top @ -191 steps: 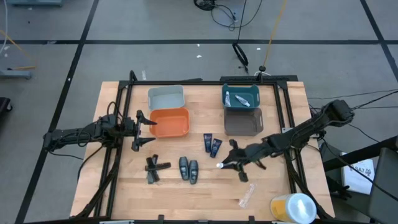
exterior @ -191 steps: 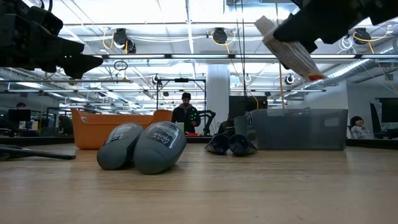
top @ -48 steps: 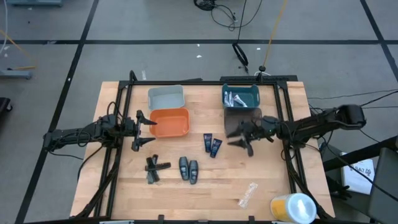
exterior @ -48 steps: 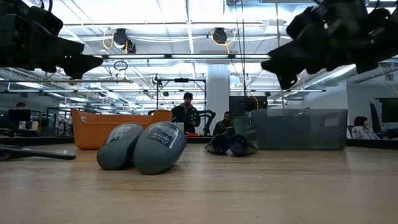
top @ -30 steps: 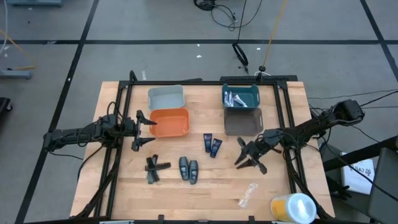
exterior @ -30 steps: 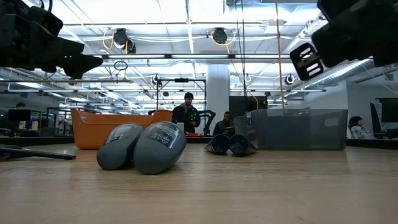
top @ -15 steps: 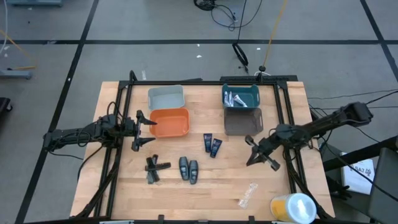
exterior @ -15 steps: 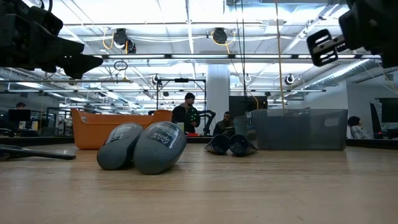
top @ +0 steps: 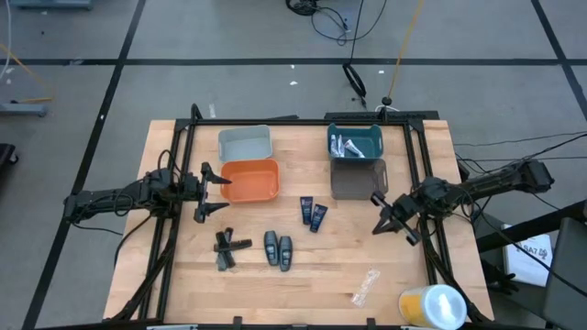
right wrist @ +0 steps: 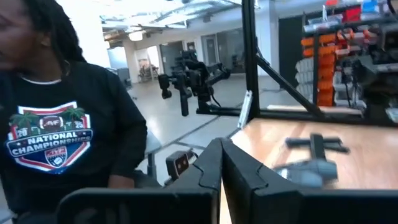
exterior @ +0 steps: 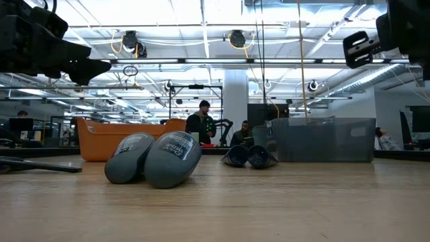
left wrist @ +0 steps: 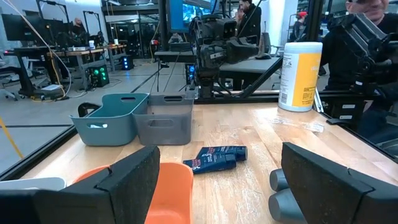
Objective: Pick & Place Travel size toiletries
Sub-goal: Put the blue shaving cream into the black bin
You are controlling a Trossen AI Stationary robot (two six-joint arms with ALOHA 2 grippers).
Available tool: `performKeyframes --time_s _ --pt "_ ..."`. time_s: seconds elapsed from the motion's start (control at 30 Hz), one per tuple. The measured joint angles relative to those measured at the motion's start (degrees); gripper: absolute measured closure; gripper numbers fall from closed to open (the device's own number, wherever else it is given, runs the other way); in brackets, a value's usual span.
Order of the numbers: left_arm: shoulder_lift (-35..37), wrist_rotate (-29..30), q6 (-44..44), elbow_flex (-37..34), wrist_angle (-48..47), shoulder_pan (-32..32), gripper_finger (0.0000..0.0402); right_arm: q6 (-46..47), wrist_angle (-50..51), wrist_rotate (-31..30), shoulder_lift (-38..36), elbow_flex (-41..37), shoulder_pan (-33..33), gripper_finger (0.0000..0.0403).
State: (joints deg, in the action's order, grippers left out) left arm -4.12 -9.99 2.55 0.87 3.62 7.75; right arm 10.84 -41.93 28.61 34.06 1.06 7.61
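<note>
Two dark blue tubes [top: 312,213] lie on the wood in mid-table, also in the left wrist view [left wrist: 214,158]. Two dark grey oval pieces [top: 279,249] [exterior: 154,158] lie nearer the near edge, with the black stick-shaped pieces [top: 227,247] crossed to their left. Silvery-white tubes [top: 351,144] lie inside the teal bin. My left gripper [top: 218,194] [left wrist: 214,186] hovers open beside the orange bin. My right gripper [top: 383,223] [right wrist: 221,162] is shut on nothing, above the table to the right of the blue tubes.
The light grey bin [top: 245,143] and orange bin [top: 249,181] stand far left, the teal bin [top: 356,137] and grey bin [top: 358,179] far right. A clear wrapper [top: 365,286] and a yellow-and-white cylinder [top: 433,305] sit near the right corner. A person [right wrist: 56,143] is beside the table.
My right gripper has drawn back toward the table's right edge, away from the blue tubes, turning as it went. In the low view it has slid off to the upper right. The toiletries and my left arm have stayed put.
</note>
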Motion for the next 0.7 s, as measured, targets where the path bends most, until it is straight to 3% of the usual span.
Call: performKeyframes --time_s 0.57,0.7 --pt "0.0 0.0 0.0 0.0 0.0 0.0 0.0073 -1.2 1.0 -0.4 -1.0 -0.2 -0.6 0.0403" --pt "0.0 0.0 0.0 0.0 0.0 0.0 0.0073 -2.4 1.0 -2.8 -1.0 -0.2 -0.6 0.0403"
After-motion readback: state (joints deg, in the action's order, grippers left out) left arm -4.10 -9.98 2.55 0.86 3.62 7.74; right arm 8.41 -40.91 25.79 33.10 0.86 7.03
